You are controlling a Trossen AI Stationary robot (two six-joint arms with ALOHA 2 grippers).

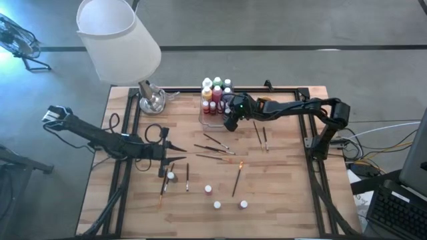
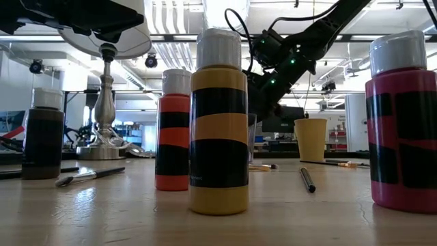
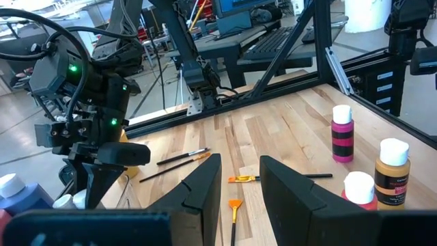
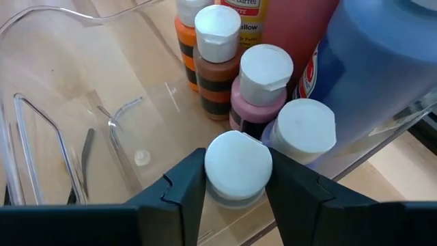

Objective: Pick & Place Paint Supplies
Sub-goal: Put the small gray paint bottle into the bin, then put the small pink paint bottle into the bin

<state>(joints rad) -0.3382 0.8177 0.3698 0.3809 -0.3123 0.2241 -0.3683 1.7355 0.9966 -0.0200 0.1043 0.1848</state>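
From above, I see the right gripper [image 1: 230, 122] over the near edge of the clear box [image 1: 212, 117], where many bottles [image 1: 215, 93] stand crowded; the arm hides the box's right side. The left gripper [image 1: 175, 152] waits high over the left of the table [image 1: 280, 193], and I cannot tell its fingers here. Brushes [image 1: 215, 141] lie scattered in the middle, and three white caps show near the front edge.

At table height, a yellow bottle [image 2: 218, 123] fills the picture and a pink bottle [image 2: 405, 123] is cut off at the edge.

In the left wrist picture, the fingers [image 3: 198, 188] stand apart around nothing, with brushes on the wood ahead.

In the right wrist picture, the fingers [image 4: 181, 191] sit against both sides of a white-capped bottle [image 4: 238, 166] inside the box, other bottles touching behind.
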